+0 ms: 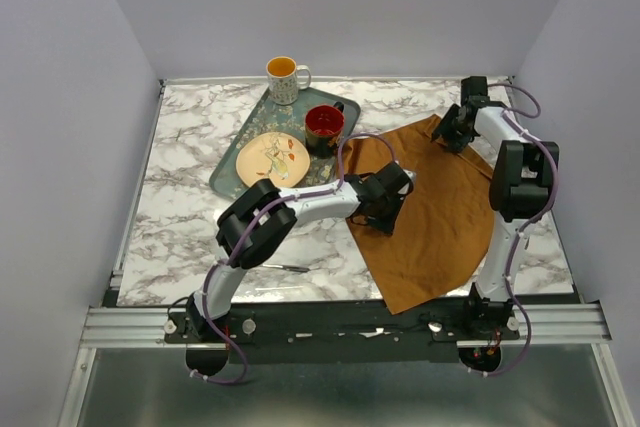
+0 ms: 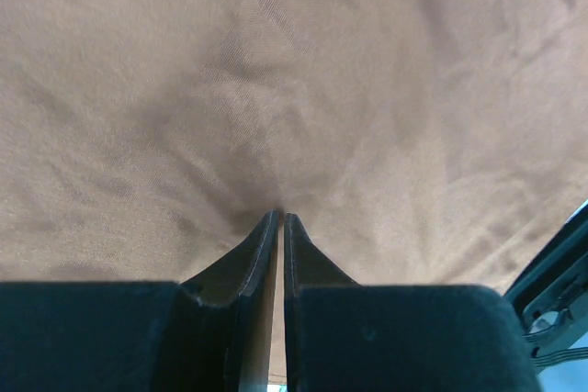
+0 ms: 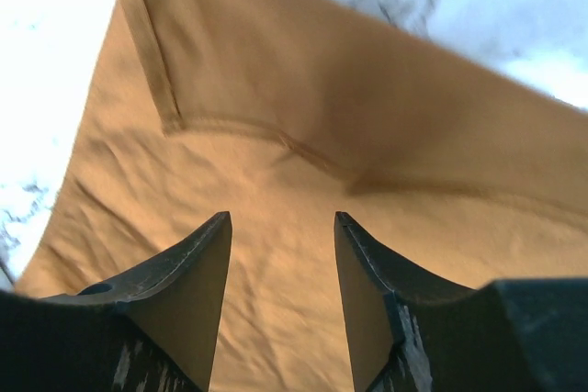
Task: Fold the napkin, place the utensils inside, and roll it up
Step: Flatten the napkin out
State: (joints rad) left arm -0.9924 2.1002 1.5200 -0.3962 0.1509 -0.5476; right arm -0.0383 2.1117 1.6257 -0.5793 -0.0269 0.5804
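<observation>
The rust-brown napkin [image 1: 430, 217] lies spread on the right half of the marble table, its near corner hanging over the front edge. My left gripper [image 1: 385, 209] reaches across to the napkin's left part. In the left wrist view its jaws [image 2: 280, 213] are shut on a small pinch of the cloth [image 2: 294, 89], and creases run in to the tips. My right gripper [image 1: 452, 135] hovers at the napkin's far corner. It stands open [image 3: 282, 216] over the cloth, where a hemmed corner [image 3: 175, 61] is folded over. A thin fork [image 1: 288, 267] lies on the table near the front edge.
A dark green patterned tray [image 1: 232, 162] at the back left carries a yellowish plate [image 1: 272, 159] and a red mug [image 1: 324, 127]. A yellow-and-white mug [image 1: 284, 77] stands at the tray's far end. Walls enclose the table on three sides.
</observation>
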